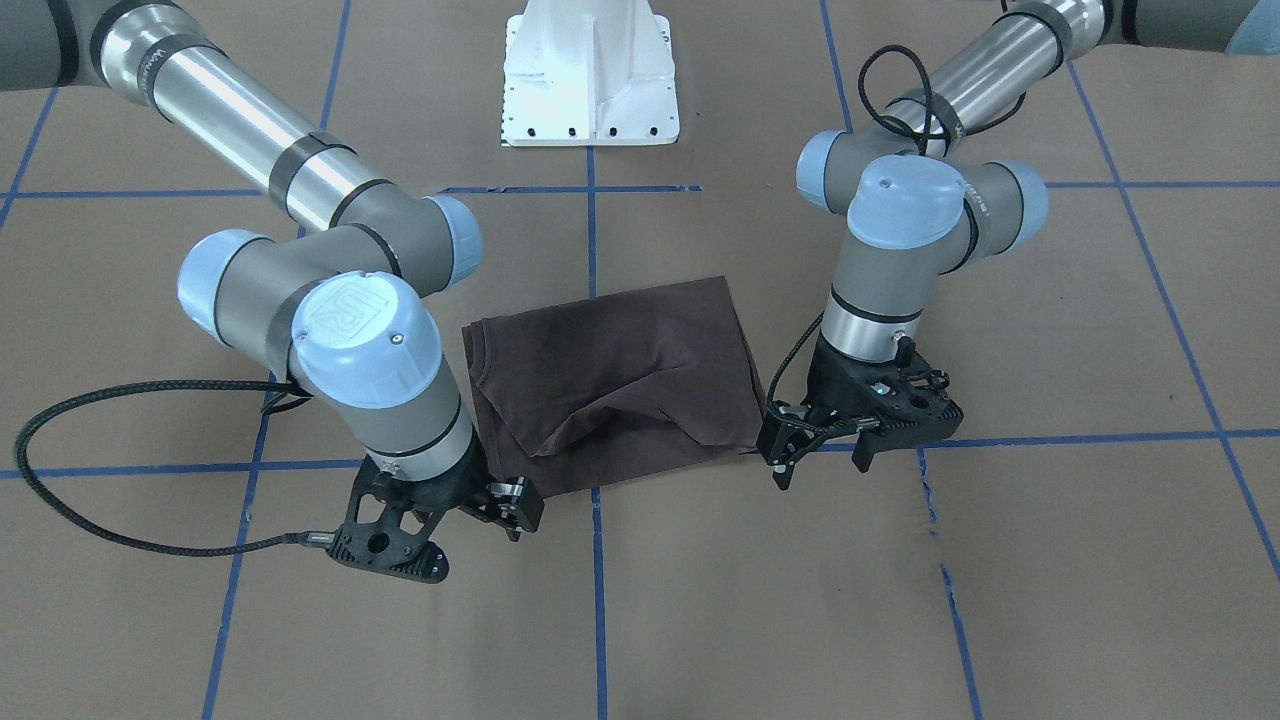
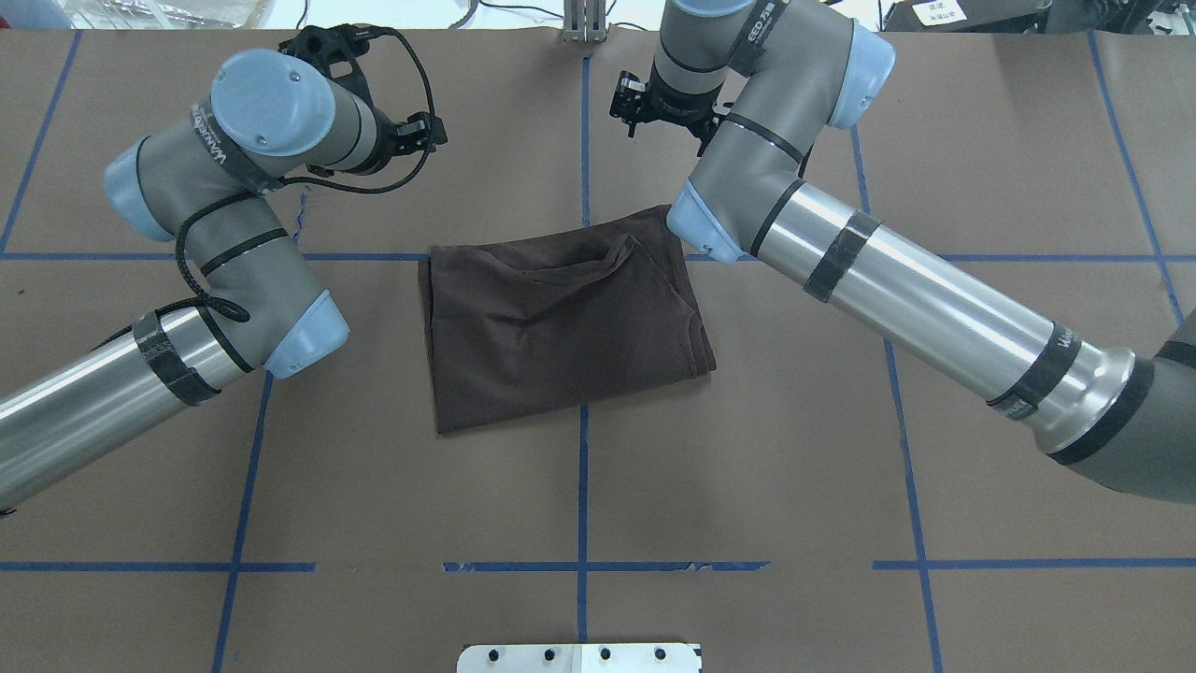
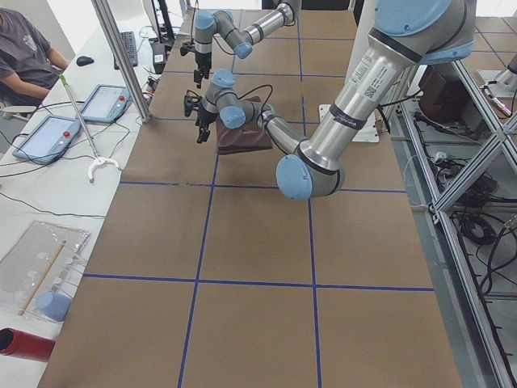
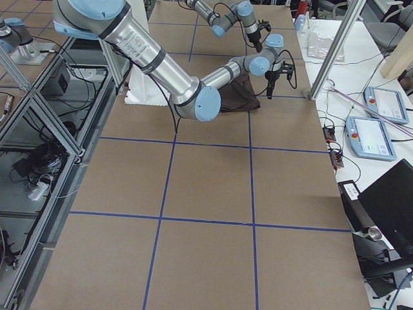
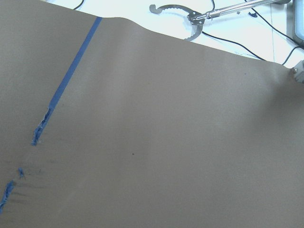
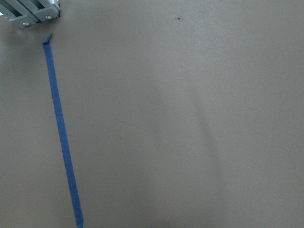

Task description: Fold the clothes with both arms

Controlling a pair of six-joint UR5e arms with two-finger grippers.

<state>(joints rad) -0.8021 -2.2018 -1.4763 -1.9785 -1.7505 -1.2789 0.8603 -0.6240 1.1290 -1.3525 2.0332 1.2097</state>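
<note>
— Progress on folding the T-shirt (image 2: 561, 327)?
— Looks mostly done: lies mid-worktop (image 2: 841, 467) as a compact, doubled-over rectangle, with a few soft ridges across the top layer.
— And the arms?
— Hovering past the far edge, off the cloth: left gripper (image 1: 790, 455) near one far corner, right gripper (image 1: 515, 505) near the other. Holding nothing. Both open.
— Left to do?
— Perhaps one more fold or a smoothing pass; otherwise seems finished.

Likely a robotics lab: teach pendants (image 3: 103, 103), aluminium framing (image 3: 123, 61), a seated operator (image 3: 24, 50), taped table (image 3: 242, 242).
</note>
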